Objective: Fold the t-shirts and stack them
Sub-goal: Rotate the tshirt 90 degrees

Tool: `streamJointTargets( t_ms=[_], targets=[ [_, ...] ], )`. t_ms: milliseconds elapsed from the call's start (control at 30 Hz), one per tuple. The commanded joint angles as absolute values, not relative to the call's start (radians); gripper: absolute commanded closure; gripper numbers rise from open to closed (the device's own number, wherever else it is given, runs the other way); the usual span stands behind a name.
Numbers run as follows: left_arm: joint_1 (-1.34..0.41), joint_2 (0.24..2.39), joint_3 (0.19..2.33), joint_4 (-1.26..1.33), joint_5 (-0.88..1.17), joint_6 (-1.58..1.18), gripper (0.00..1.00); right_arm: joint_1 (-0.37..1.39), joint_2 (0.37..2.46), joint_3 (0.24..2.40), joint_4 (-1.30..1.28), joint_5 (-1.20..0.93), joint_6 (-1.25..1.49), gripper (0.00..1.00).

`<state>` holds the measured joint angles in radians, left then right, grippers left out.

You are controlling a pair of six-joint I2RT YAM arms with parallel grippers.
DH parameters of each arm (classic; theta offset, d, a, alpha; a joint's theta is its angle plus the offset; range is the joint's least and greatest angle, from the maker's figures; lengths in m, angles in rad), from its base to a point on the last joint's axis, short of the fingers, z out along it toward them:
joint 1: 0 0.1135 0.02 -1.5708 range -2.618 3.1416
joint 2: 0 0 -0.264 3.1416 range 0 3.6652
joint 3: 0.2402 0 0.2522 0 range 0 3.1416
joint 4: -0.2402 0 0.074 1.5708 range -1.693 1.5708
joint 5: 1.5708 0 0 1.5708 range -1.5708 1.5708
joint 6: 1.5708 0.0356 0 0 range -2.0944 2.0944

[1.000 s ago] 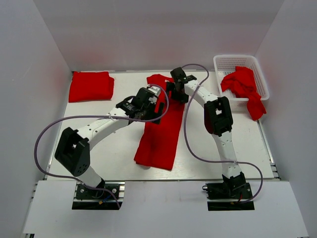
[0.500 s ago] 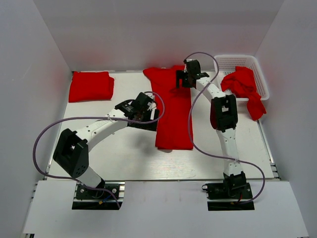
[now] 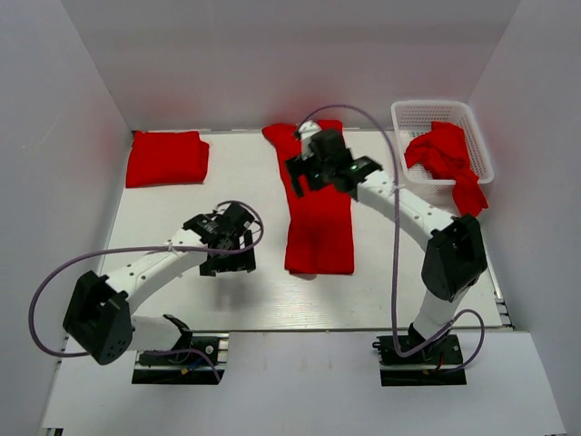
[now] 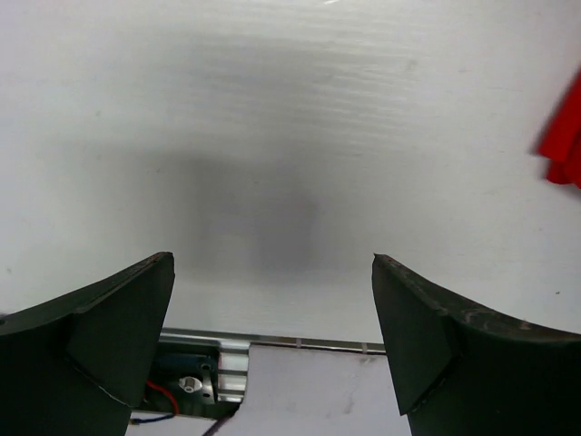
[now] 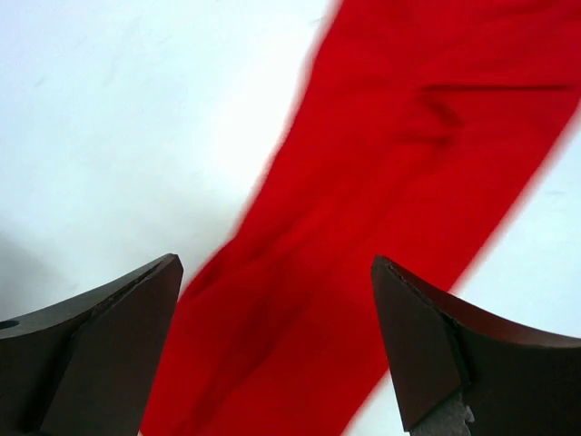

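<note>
Both end effectors are seen with their fingers spread wide apart, and nothing is gripped by either one.

The left end effector (image 4: pixel 272 263) is held over a bare part of the white table (image 3: pixel 227 173), at about 8 o'clock from the table's middle. It is pointed toward the near edge. White table, its near edge and part of the arm's base are seen between its fingers, and a small bit of red cloth is seen at 3 o'clock in the left wrist view.

The right end effector (image 5: pixel 272 263) is held over the far part of the long t-shirt (image 3: pixel 320 227), at about 12 o'clock from the table's middle. Red cloth is seen right between and under its fingers. The cloth is not touched.

The long t-shirt is laid flat in the middle of the table. It is folded into a thin strip that runs from 12 o'clock down toward 6 o'clock. One sleeve is stuck out at its far left corner.

A folded t-shirt (image 3: pixel 167 157) is laid as a neat red square at 10 o'clock, well apart from both arms.

At 2 o'clock a white basket (image 3: pixel 406 111) is placed. Bunched t-shirts (image 3: pixel 442 154) are piled inside it, and some red cloth is hung over its near rim onto the table.
</note>
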<state>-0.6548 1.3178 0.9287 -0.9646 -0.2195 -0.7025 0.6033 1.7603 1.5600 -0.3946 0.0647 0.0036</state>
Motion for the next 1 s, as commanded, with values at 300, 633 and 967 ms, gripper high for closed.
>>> streamJointTargets(
  t_ms=[300,633,967],
  targets=[
    [-0.500,1.293,0.917,-1.011,-0.296,-0.859,0.00,0.900,1.697,1.348,-0.548,0.189,0.152,0.10],
    [-0.416,1.157,0.795,-0.945,-0.249,-0.836,0.00,1.126,1.670,1.269,-0.602,0.376,0.227,0.10],
    [-0.354,1.089,0.782,-1.017,-0.319,-0.896,0.00,1.178,1.766,1.304,-0.546,0.482,0.288,0.17]
  ],
)
